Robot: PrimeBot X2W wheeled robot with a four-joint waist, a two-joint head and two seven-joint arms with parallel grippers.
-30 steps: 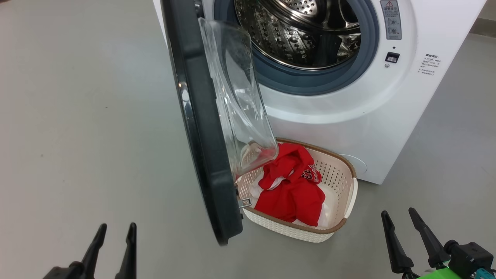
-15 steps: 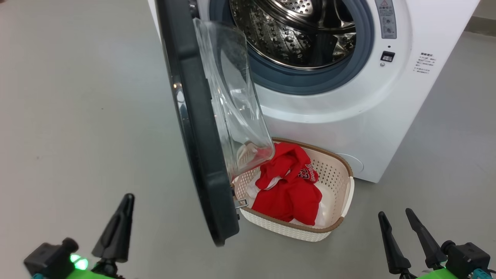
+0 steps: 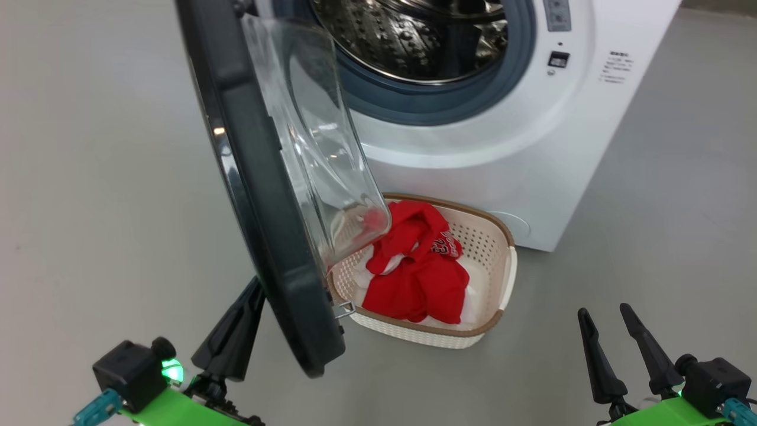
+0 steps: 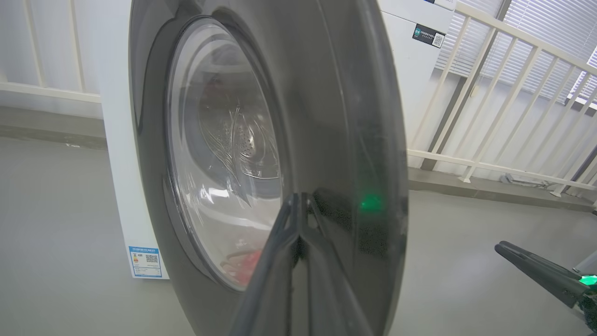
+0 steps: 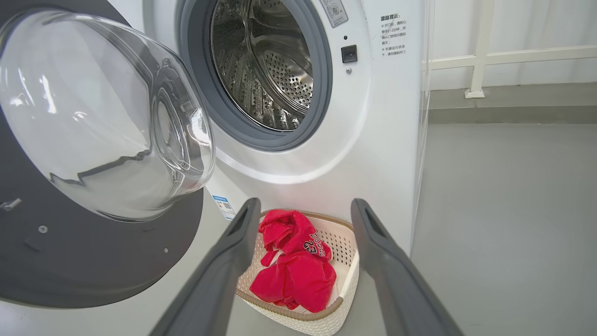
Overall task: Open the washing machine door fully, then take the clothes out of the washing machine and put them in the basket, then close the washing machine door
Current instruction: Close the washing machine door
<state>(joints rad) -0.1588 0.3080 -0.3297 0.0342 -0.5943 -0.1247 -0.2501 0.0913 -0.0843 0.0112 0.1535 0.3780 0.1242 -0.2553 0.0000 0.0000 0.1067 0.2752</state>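
The left gripper, fingers pressed together, points at the outer black face of the door, low on it; whether it touches I cannot tell. The right gripper hangs idle with fingers apart, well clear. The door stands wide open. Beyond it the basket sits on the floor against the machine, holding the clothes. The drum looks empty, so the step in hand is likely the closing. Next, a steady push on that face should swing the door shut until it latches, passing over the basket.
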